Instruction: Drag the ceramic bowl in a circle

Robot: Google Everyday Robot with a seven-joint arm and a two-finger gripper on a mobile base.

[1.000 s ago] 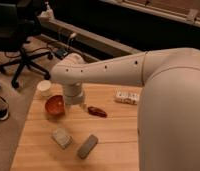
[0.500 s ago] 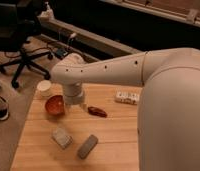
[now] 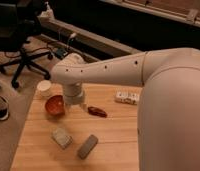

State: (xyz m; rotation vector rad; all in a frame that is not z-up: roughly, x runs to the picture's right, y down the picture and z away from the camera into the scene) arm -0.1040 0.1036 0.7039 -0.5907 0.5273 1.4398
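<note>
The ceramic bowl (image 3: 55, 105) is small, round and glossy red-orange. It sits on the wooden table (image 3: 118, 145) near the left edge. My white arm reaches in from the right, and my gripper (image 3: 74, 103) hangs down just right of the bowl, close to its rim. The fingers show below the wrist, apart.
A white cylindrical cup (image 3: 44, 88) stands behind the bowl. A flat dark red oval object (image 3: 97, 111) lies right of the gripper. A grey sponge (image 3: 61, 137) and a dark grey block (image 3: 87, 146) lie in front. A white patterned packet (image 3: 126, 97) lies further right. An office chair (image 3: 18, 40) stands beyond the table.
</note>
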